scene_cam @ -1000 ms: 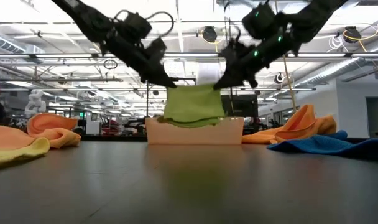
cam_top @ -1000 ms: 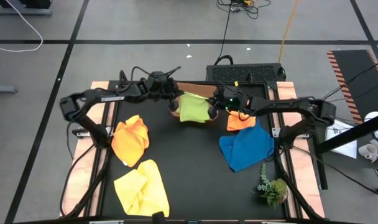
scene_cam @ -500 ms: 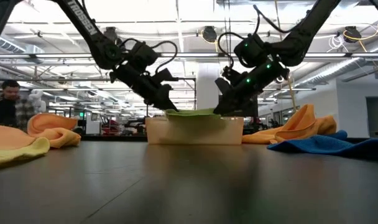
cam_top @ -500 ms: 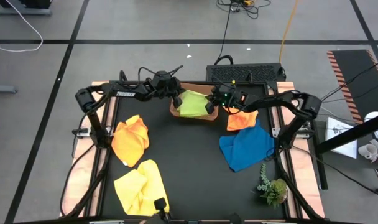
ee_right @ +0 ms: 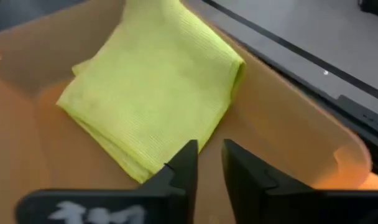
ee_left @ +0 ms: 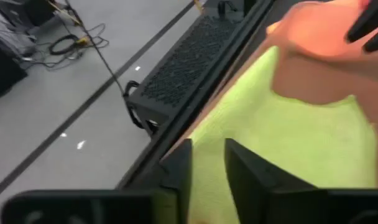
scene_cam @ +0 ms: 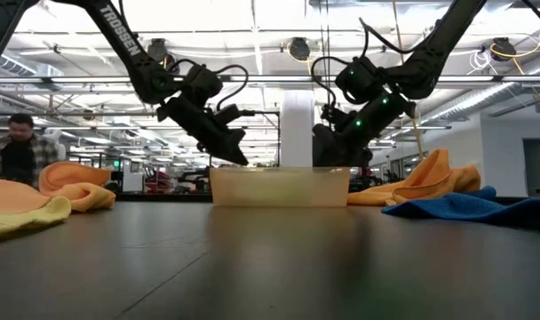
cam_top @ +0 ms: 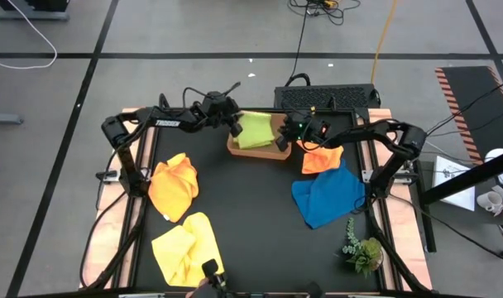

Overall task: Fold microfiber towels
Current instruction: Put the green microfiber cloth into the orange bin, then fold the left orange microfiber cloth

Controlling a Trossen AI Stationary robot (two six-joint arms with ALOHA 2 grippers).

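Surface: black table top (cam_top: 251,207) with pale wooden side rails, seen from above.
Room: grey floor crossed by dark lines and loose cables; the low view opens onto a bright hall with ceiling lights, where a person (scene_cam: 19,151) stands far off at the left.
Tray: brown rectangular tray (cam_top: 256,151) at the far middle of the table — in the low view only its pale front wall (scene_cam: 279,188) shows.
Green towel: folded lime cloth (cam_top: 255,131) lying inside the tray; finely ribbed, soft-edged weave in the right wrist view (ee_right: 155,87); hidden behind the tray wall in the low view.
Other towels: orange (cam_top: 174,185) and yellow (cam_top: 188,248) on the left of the table; second orange (cam_top: 321,159) beside the tray, touching the blue (cam_top: 328,197) on the right — all crumpled.
Left gripper: (cam_top: 232,127) at the tray's left end; fingers (ee_left: 176,171) slightly parted, grasping nothing.
Right gripper: (cam_top: 281,137) at the tray's right end; fingers (ee_right: 184,165) slightly parted above the cloth, released.
Plant sprig: (cam_top: 361,247) near the right front corner.
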